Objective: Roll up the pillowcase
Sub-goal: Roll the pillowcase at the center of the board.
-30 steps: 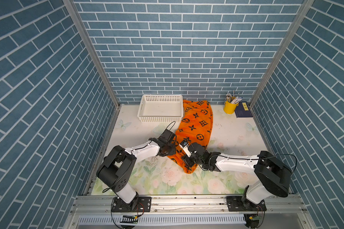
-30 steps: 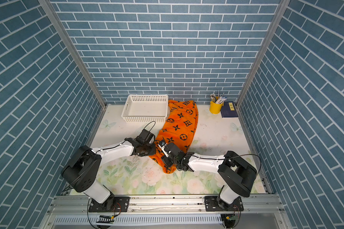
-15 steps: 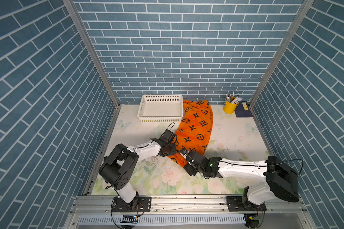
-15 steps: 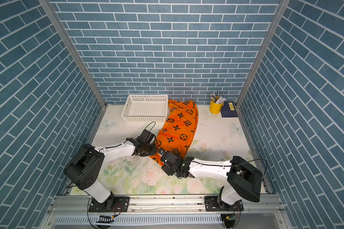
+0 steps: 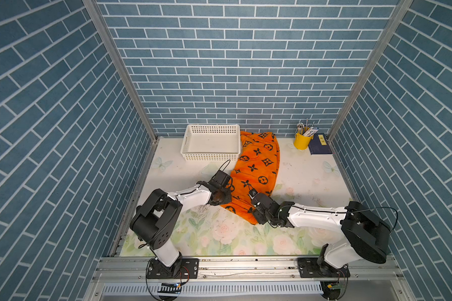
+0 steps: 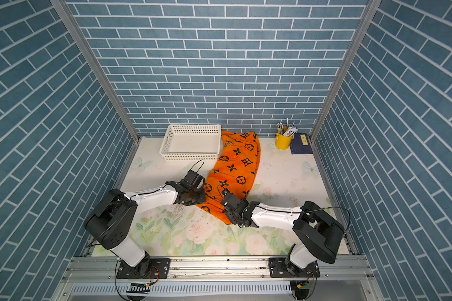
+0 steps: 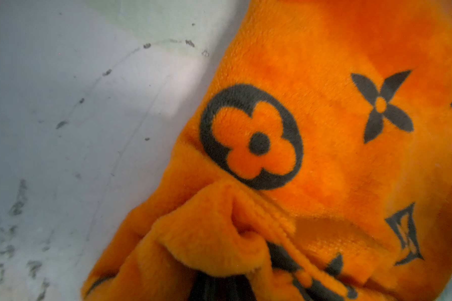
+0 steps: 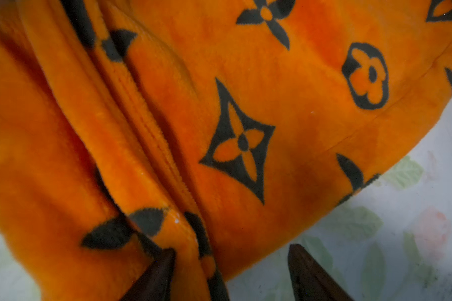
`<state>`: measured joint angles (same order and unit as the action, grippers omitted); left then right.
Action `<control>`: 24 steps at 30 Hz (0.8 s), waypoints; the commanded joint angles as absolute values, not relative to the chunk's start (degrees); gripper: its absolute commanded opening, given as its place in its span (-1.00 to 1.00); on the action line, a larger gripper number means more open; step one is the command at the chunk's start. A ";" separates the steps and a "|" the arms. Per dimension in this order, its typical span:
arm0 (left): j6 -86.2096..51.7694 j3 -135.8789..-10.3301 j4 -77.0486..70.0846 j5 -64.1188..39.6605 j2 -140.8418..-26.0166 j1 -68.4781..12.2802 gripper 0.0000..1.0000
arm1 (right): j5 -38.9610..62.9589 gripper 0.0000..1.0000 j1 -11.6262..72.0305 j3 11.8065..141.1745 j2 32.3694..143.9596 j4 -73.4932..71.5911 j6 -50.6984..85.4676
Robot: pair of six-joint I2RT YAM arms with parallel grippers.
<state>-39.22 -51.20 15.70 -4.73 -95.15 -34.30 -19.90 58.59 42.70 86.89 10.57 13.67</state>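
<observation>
The orange pillowcase (image 5: 259,166) (image 6: 235,169), printed with black flowers and stars, lies as a long strip from the back wall to the middle of the table. Its near end is bunched into folds. My left gripper (image 5: 226,200) (image 6: 201,199) is at the near left edge and is shut on a pinch of the plush pillowcase (image 7: 324,130), which wraps over the left gripper (image 7: 219,286). At the near corner my right gripper (image 5: 255,211) (image 6: 226,208) (image 8: 231,251) stands open. One of its fingers (image 8: 162,268) rests on a fold of the pillowcase (image 8: 272,104); the other is over bare table.
A white perforated basket (image 5: 210,156) stands at the back, touching the pillowcase's far left edge. A yellow cup of pens (image 5: 302,142) and a dark blue book (image 5: 320,147) sit in the back right corner. Brick walls close in three sides of the floral table (image 5: 311,177).
My right gripper drew back toward the front, then returned to the pillowcase's near corner, and its jaws opened wider. The left gripper kept its hold and barely moved.
</observation>
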 commanded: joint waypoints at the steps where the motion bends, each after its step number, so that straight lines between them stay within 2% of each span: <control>1: -39.70 -52.53 18.88 -2.72 -94.00 -34.03 -0.66 | -22.00 0.46 58.81 45.04 83.37 11.03 11.44; 3: -39.86 -53.29 19.26 -2.80 -92.94 -33.70 -0.58 | -22.07 0.46 59.68 45.52 81.10 9.32 8.35; 5: -40.14 -53.85 19.60 -2.99 -91.97 -33.34 -0.31 | -22.06 0.32 61.27 45.38 79.63 6.21 4.81; 7: -40.58 -53.96 19.78 -3.00 -91.11 -32.90 -0.23 | -22.06 0.30 63.52 44.01 79.17 2.08 1.38; 13: -41.45 -51.93 19.82 -2.37 -88.90 -30.43 -0.22 | -20.11 0.25 70.17 42.93 84.37 -8.21 -8.17; 20: -41.60 -49.19 20.79 -2.33 -84.73 -25.69 -0.23 | -19.97 0.22 71.03 45.79 94.94 -14.43 -13.82; 24: -40.43 -48.43 22.10 -2.39 -81.21 -22.00 -0.22 | -22.52 0.29 70.94 46.33 98.91 -16.98 -17.07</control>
